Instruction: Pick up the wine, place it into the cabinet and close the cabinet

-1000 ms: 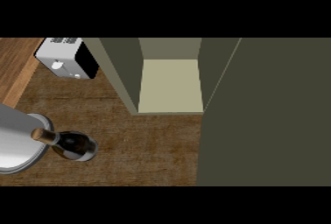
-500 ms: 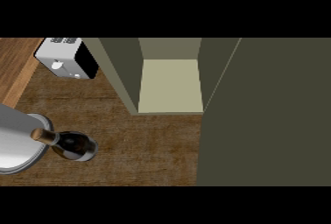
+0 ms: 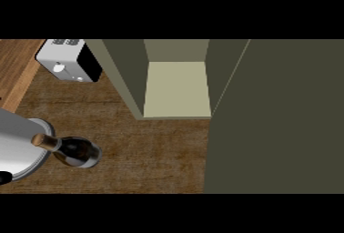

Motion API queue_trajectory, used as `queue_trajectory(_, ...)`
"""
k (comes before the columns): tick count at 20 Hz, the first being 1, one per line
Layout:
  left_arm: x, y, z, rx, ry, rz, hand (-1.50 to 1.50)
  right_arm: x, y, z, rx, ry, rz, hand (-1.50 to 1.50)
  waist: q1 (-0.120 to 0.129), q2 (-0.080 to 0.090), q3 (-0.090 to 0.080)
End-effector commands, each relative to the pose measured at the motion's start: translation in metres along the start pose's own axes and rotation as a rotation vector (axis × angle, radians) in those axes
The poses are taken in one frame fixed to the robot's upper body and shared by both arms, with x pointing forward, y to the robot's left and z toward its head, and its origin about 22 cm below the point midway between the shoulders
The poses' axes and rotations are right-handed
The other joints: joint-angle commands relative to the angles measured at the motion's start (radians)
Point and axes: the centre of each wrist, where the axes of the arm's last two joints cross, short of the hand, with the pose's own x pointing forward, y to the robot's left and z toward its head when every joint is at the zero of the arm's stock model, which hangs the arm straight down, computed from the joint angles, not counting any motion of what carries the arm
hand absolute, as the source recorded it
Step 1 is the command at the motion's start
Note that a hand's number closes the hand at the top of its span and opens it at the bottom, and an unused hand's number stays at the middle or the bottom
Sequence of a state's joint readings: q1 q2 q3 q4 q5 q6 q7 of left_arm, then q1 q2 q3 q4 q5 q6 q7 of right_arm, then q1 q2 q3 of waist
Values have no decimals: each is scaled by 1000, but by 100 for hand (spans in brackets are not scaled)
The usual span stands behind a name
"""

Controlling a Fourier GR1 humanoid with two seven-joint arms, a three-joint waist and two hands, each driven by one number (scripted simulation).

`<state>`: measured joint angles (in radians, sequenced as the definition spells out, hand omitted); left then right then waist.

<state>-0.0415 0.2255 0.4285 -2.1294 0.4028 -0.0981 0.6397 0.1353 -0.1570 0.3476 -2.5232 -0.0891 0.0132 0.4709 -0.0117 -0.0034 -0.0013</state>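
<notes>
Head view: dark glass wine bottle with cork top (image 3: pixel 73 150) stands on the brown wooden table (image 3: pixel 148 150), lower left of the open olive-green cabinet (image 3: pixel 176 88), touching a round silver pot (image 3: pixel 17 141). Likely heavy, slick, breakable; grasp mid-body. Only the dark tip of a hand shows at the lower left edge, so state unknown.

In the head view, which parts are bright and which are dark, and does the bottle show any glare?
Head view: the cabinet floor is the palest, brightest area, its open door a flat dark olive; the wine bottle is very dark with only faint highlights on its glass; the toaster shows a bright white side and a black face. The dark tip of a hand is in view at the lower left edge.
</notes>
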Motion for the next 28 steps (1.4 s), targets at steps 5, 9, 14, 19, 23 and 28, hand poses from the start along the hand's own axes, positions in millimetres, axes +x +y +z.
queue_trajectory(5, -58, 10, 2, -42, 48, -21, -150, 36, 5, 32, 6, -87, -21, -150, -2, 1, 1)
queue_trajectory(9, -78, 27, -16, -29, 75, -20, -150, 40, 4, 36, 18, -89, -17, -150, -7, 2, 1)
queue_trajectory(14, -95, 37, -14, -17, 91, -32, -150, 49, 2, 37, 21, -80, -12, -150, -1, 2, 0)
queue_trajectory(19, -124, 40, -17, 17, 120, -49, -150, 44, 1, 37, 12, -93, -13, -150, -7, 1, 1)
queue_trajectory(23, -151, 28, -24, 3, 139, -39, -150, 51, 5, 40, 11, -102, -25, -150, -9, 0, 0)
queue_trajectory(28, -162, 50, -25, 14, 176, -42, -150, 42, 1, 37, 8, -95, -6, -150, -2, 1, 1)
